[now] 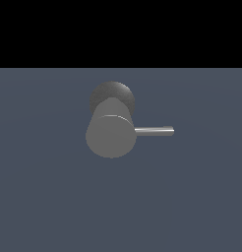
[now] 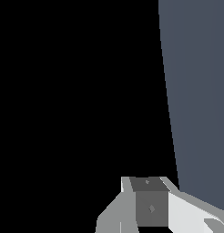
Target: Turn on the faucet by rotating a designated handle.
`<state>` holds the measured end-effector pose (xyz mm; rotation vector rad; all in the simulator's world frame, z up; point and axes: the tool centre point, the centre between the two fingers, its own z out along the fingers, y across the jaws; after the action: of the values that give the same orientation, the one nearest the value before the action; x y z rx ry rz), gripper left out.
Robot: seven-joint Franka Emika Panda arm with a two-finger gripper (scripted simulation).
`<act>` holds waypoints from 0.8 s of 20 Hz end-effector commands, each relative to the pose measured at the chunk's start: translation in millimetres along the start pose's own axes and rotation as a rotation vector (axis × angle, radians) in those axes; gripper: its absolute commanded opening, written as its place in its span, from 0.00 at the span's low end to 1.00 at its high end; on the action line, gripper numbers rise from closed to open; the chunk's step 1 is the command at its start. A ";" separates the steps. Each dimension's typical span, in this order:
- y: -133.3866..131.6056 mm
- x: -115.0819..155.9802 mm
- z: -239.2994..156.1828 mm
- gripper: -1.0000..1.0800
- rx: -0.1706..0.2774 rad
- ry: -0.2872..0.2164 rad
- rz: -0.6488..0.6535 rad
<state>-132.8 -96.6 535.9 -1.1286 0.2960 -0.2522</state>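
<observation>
Grey faucet sits alone, its handle running level off the faucet toward the exterior view's right, but your gripper shows neither, so its bearing and finger spread I can't tell.

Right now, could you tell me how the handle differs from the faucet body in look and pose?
The faucet is a thick stubby cylinder with a flat round face; the handle is a thin straight rod. The faucet's face points toward the exterior camera, with a darker knob behind it, while the handle sticks out sideways to the exterior view's right. The handle looks shinier, the faucet matte. Both are grey metal.
</observation>
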 end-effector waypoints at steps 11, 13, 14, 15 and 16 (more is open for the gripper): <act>-4.5 15.7 -7.8 0.00 0.025 0.059 0.037; -5.0 16.3 -8.0 0.00 0.025 0.062 0.039; -4.9 16.2 -8.0 0.00 0.025 0.061 0.038; -4.5 15.8 -7.8 0.00 0.025 0.059 0.038; -4.2 15.3 -7.6 0.00 0.025 0.057 0.037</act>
<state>-121.2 -110.4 535.3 -1.0909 0.3646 -0.2561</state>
